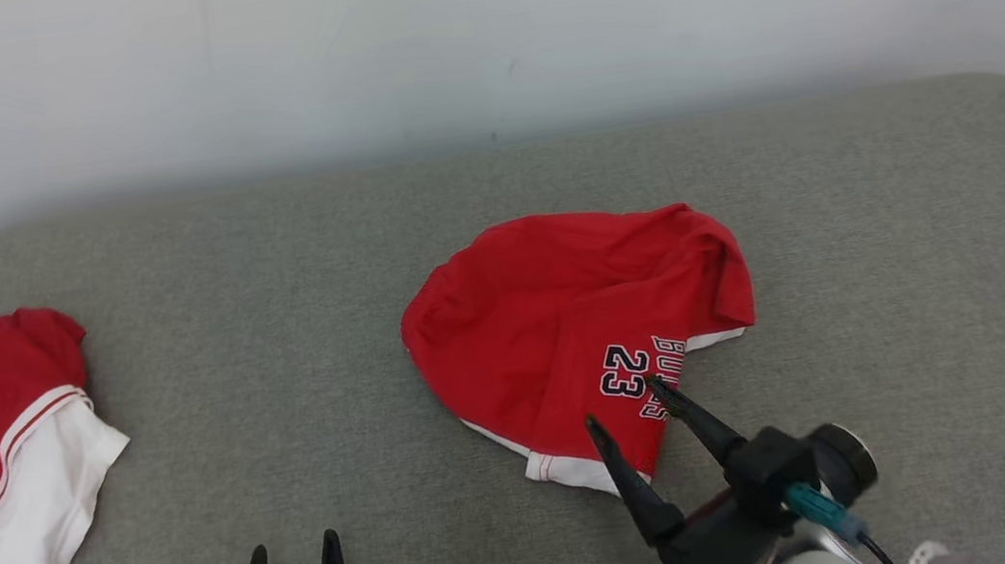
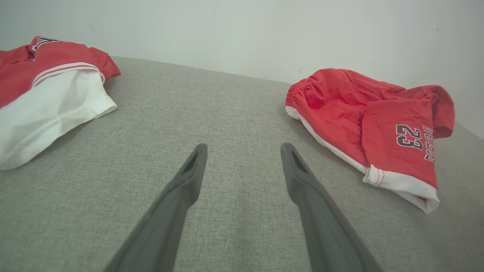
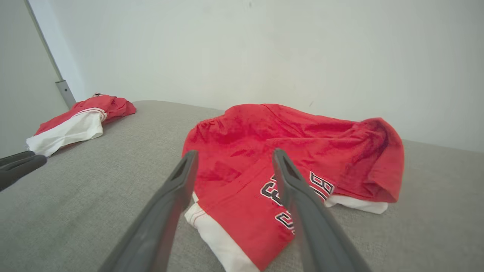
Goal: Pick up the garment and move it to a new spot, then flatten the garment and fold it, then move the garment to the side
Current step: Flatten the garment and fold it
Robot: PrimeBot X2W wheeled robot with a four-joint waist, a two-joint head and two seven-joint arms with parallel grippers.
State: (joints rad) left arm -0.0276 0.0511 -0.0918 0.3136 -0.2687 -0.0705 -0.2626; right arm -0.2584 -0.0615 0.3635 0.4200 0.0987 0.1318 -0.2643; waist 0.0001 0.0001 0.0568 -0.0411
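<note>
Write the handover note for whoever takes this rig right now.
Left pincer: open, over the bare grey padded surface, holding nothing.
Right pincer: open, poised at the near hem of the red shorts, not closed on them.
Shorts: rumpled, mid-surface. Another red-and-white garment lies at the far left.
Done: nothing visible yet.
Left: grasp, relocate, flatten, fold, move aside.

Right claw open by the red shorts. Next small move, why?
Probably lower the right claw onto the white-trimmed leg hem of the crumpled red number-23 basketball shorts and close: its jaws stand open over that hem, holding nothing, and the shorts lie unlifted.
</note>
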